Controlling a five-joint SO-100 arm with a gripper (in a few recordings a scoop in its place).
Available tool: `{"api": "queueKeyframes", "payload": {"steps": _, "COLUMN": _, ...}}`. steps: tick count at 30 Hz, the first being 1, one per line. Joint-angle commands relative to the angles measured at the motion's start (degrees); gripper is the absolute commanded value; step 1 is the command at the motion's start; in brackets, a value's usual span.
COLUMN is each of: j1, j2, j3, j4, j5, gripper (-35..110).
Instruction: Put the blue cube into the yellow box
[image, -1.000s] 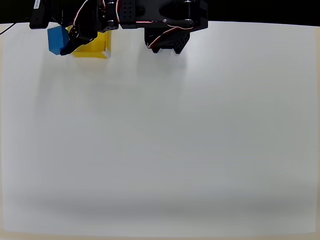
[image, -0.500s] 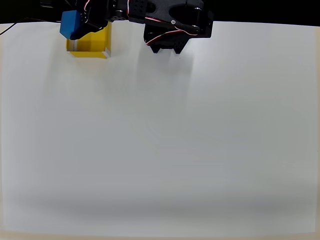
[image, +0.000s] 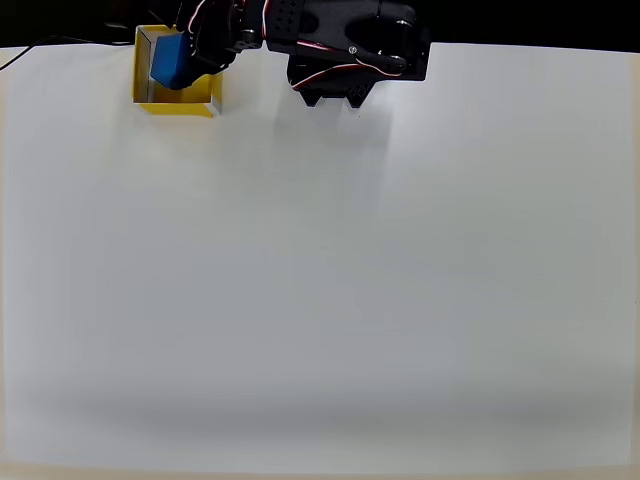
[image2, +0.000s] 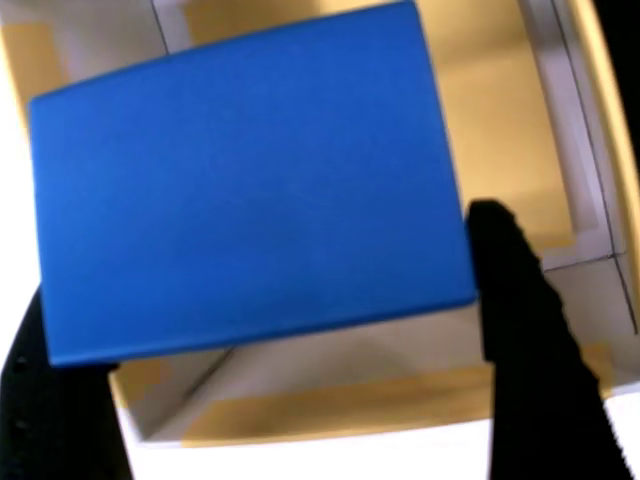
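The blue cube hangs over the open top of the yellow box at the table's far left corner in the overhead view. My black gripper is shut on the cube, reaching in from the right. In the wrist view the blue cube covers most of the picture, pinched between my two black fingers, one at each lower side. Behind and below it lie the yellow box's floor and white inner walls. Whether the cube touches the box I cannot tell.
The arm's black base sits at the table's far edge, right of the box. The white table spreads wide in front. A dark strip runs behind the far edge.
The gripper has carried the blue cube rightward, from beyond the box's left wall to over the box's opening. The box has stayed put.
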Motion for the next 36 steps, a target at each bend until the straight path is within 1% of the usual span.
{"api": "queueKeyframes", "payload": {"steps": 1, "j1": 1.1, "j2": 4.3, "j3": 1.5, "j4": -3.7, "j5": -0.9, "gripper": 28}}
{"api": "queueKeyframes", "payload": {"steps": 7, "j1": 1.2, "j2": 5.5, "j3": 3.3, "j4": -4.7, "j5": -0.6, "gripper": 29}}
{"api": "queueKeyframes", "payload": {"steps": 15, "j1": 1.5, "j2": 5.7, "j3": 6.1, "j4": -9.1, "j5": 2.5, "gripper": 38}}
{"api": "queueKeyframes", "payload": {"steps": 20, "j1": 1.6, "j2": 6.4, "j3": 6.2, "j4": -7.9, "j5": 1.3, "gripper": 41}}
{"api": "queueKeyframes", "payload": {"steps": 23, "j1": 1.5, "j2": 7.1, "j3": 5.6, "j4": -7.3, "j5": 0.1, "gripper": 40}}
{"api": "queueKeyframes", "payload": {"steps": 25, "j1": 1.6, "j2": 7.9, "j3": 2.5, "j4": -1.9, "j5": -3.3, "gripper": 35}}
{"api": "queueKeyframes", "payload": {"steps": 27, "j1": 1.6, "j2": 8.4, "j3": -3.1, "j4": 5.4, "j5": -5.1, "gripper": 30}}
{"api": "queueKeyframes", "payload": {"steps": 30, "j1": 1.5, "j2": 9.6, "j3": -10.5, "j4": 13.6, "j5": -7.9, "gripper": 21}}
{"api": "queueKeyframes", "payload": {"steps": 36, "j1": 1.4, "j2": 12.0, "j3": -18.8, "j4": 23.3, "j5": -10.9, "gripper": 11}}
